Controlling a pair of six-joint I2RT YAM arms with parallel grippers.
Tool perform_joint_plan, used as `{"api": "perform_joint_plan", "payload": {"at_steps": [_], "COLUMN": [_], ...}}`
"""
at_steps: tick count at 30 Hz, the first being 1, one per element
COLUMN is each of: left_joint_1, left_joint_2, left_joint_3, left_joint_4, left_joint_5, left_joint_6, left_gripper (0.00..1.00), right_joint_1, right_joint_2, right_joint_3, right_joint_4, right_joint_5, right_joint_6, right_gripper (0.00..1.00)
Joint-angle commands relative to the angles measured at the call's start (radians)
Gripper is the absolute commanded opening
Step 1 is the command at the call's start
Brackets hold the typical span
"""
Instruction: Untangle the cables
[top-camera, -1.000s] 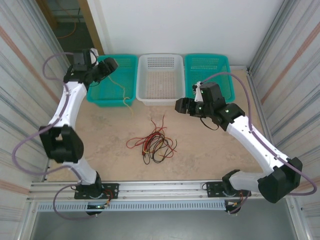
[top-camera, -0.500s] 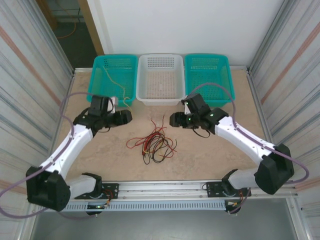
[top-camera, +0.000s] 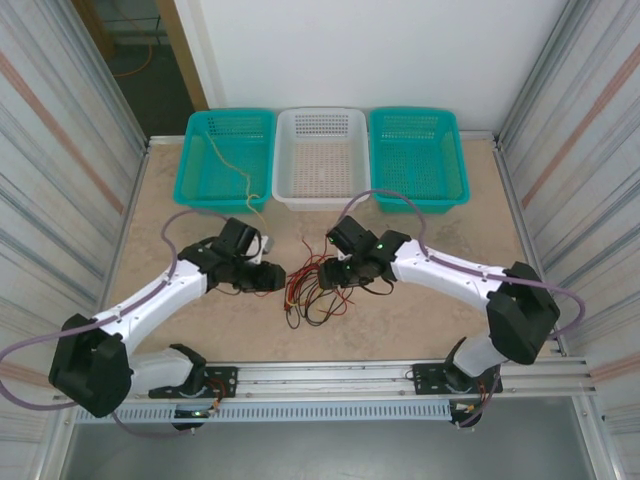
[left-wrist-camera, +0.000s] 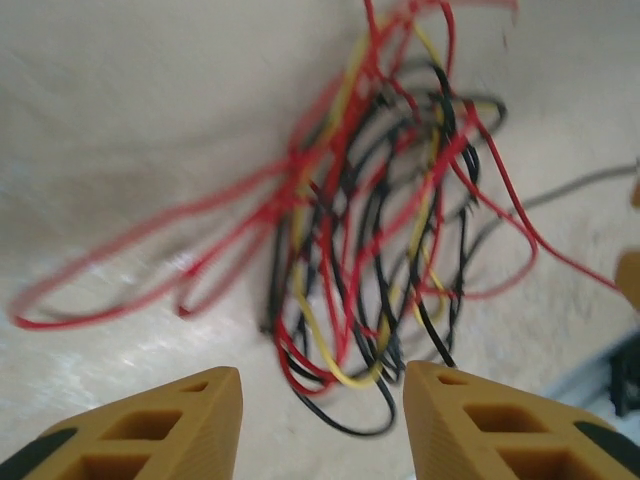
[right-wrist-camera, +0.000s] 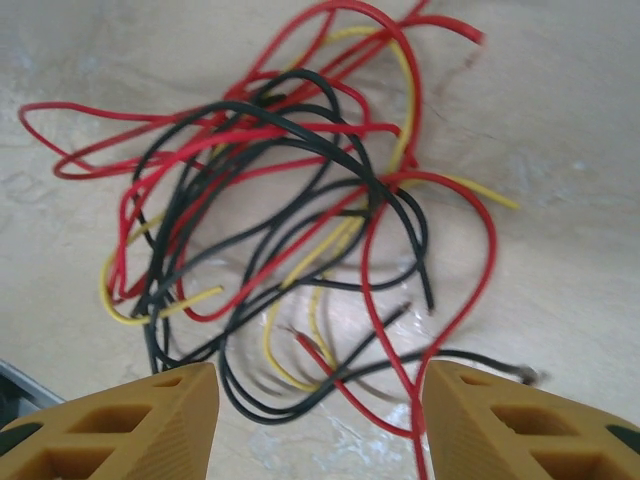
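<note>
Flanking the cables (top-camera: 312, 290) on the table (top-camera: 450, 230), left gripper (left-wrist-camera: 320, 385) and right gripper (right-wrist-camera: 318, 375) hang part-open and empty; closing on several crossed strands at once risks tightening the knot or dragging the whole bundle.

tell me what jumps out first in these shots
A knot of thin red, black and pale yellow cables lies mid-table on the beige stone-look table. The left gripper and right gripper flank it, mustard-yellow fingers apart with nothing between them. At the far edge a white plastic basket sits between two teal ones, and a loose pale yellow cable trails out of the left teal basket.
</note>
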Motion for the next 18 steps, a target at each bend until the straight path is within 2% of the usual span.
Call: {"api": "perform_joint_plan", "payload": {"at_steps": [1,5,9,12,15,18], "left_joint_1": [-0.054,-0.101,-0.101,-0.101,-0.101,-0.101], "left_joint_2": [-0.007,0.013,0.055,0.082,0.111,0.138], "left_joint_3": [-0.049,-0.086,-0.079,-0.074,-0.076,-0.076], "left_joint_4": [-0.024,0.036,0.056,0.085,0.12,0.149], "left_joint_5": [0.134,0.176,0.129,0.084,0.058,0.028], "left_joint_6": [-0.063,-0.136,-0.171,-0.196,-0.213,-0.235], "left_gripper": [0.42,0.41,0.4,0.34,0.34,0.27], "right_joint_1": [0.001,-0.023,-0.03,-0.026,-0.022,-0.022], "right_joint_2": [0.049,0.062,0.075,0.082,0.08,0.083], "right_joint_3": [0.042,0.055,0.064,0.063,0.053,0.046], "right_joint_4": [-0.039,0.003,0.031,0.035,0.045,0.058], "right_joint_5": [0.047,0.027,-0.002,-0.016,-0.025,-0.034], "right_joint_6": [0.0,0.001,0.003,0.003,0.007,0.01], "right_gripper": [0.55,0.54,0.54,0.53,0.53,0.53]}}
